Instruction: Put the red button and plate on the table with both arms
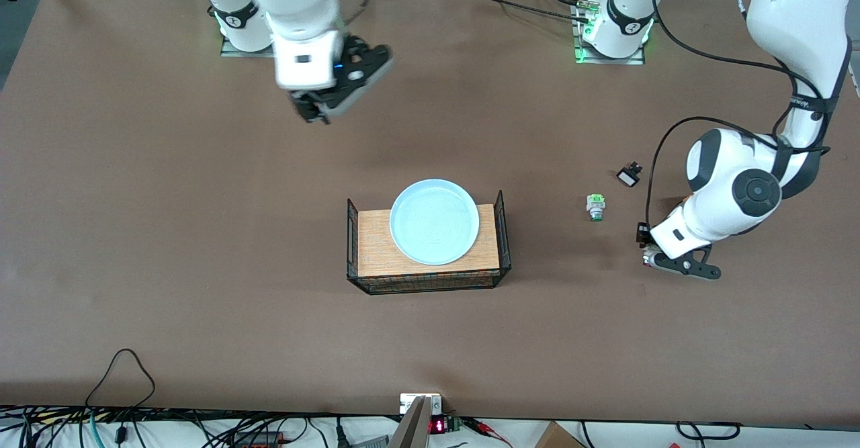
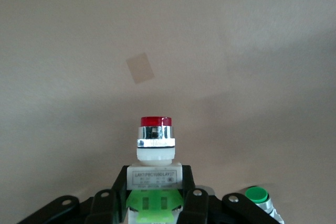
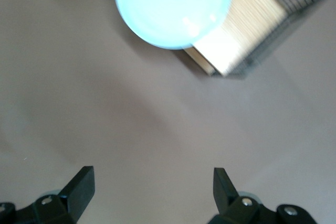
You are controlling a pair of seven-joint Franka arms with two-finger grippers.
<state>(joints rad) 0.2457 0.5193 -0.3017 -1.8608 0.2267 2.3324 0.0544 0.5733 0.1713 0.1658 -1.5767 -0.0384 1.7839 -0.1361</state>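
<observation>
The large, flat, matte brown table (image 1: 168, 246) carries a low platform (image 1: 376, 250) with a pale wood-grain top and black wire-mesh sides, near its middle. On that top rests the round, shallow, pale light-blue plate (image 1: 434, 221) with a smooth glossy face and a raised rim; part of its rim overhangs the platform edge toward the robots' bases.

The left gripper (image 2: 155, 195) sits low toward the left arm's end of the table, its 2 black fingers (image 2: 118, 192) clamped on the whitish body of the small red button (image 2: 156, 139). The switch has a round red tip, a shiny silvery collar, a white neck, a printed label and a bright green base, and points away from the gripper over bare tabletop. In the front view the gripper (image 1: 648, 254) only shows a trace of it.

A similar switch with a green tip (image 1: 595, 207) lies on the table just beside the left gripper, toward the platform. A small black-and-white rectangular part (image 1: 629, 176) lies farther from the front camera.

The right gripper (image 3: 152, 187) hangs in the air over bare table near the right arm's base, its 2 black fingers (image 3: 81, 184) spread wide apart and empty.
</observation>
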